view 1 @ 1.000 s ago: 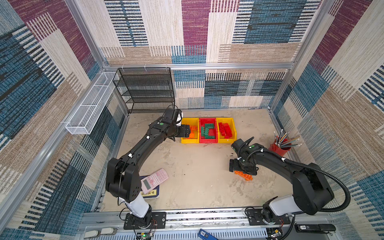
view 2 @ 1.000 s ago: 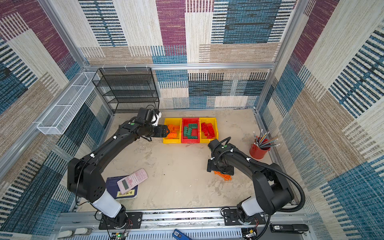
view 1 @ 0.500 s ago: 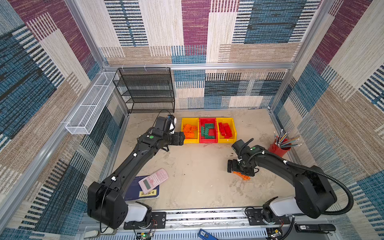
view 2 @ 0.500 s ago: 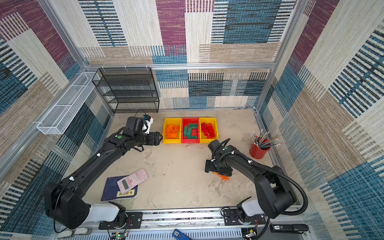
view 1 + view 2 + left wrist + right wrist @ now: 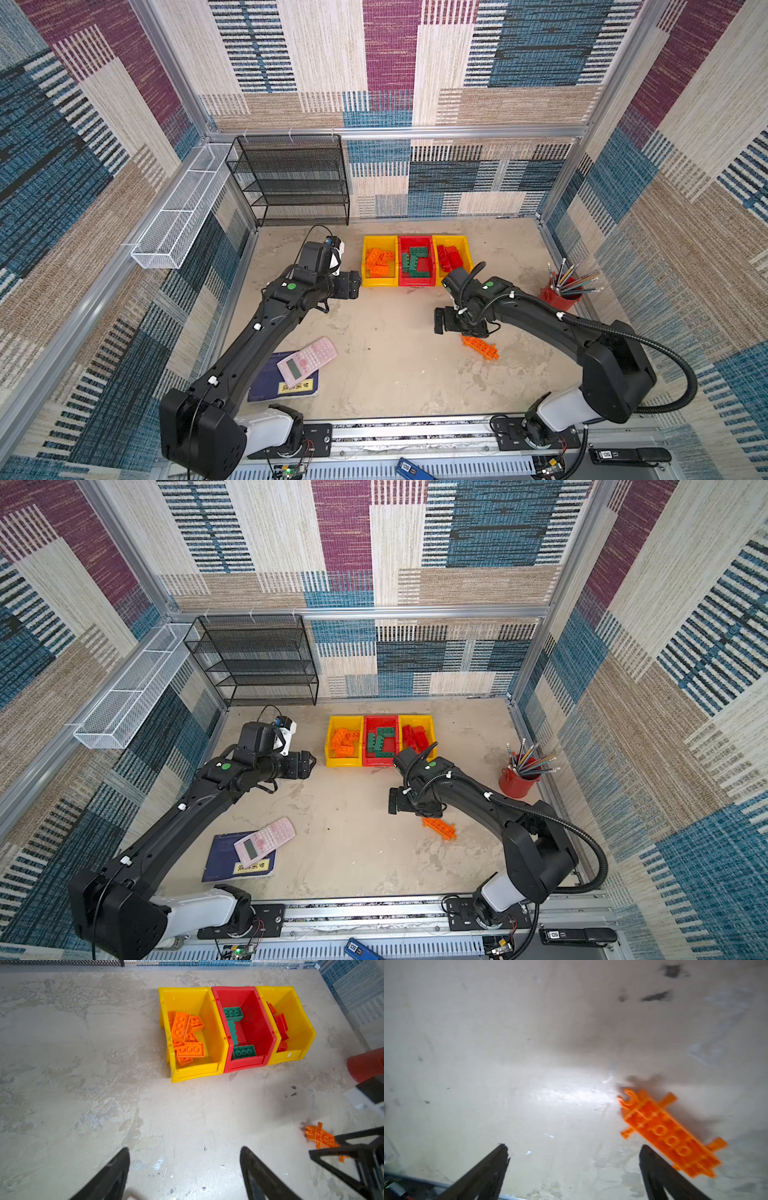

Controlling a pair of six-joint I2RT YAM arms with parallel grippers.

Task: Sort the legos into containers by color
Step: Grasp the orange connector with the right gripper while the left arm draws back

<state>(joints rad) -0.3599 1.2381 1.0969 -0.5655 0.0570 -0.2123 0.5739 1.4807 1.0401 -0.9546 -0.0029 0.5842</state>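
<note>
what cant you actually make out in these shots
- Red bricks in their yellow bin: left wrist view, the bin's wall hides most, so no count.
- Orange lattice piece: right wrist view is motion-blurred, fine detail lost.
- Notebook label text: both top views, too small; the pink calculator overlaps the cover.
- Red pencil cup: left wrist view, cut off by the frame edge.

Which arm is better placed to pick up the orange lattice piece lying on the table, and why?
The right. The open right gripper hangs close beside the orange lattice piece, near one finger in its wrist view. The open left gripper is farther off, next to the yellow bin of orange bricks.
</note>
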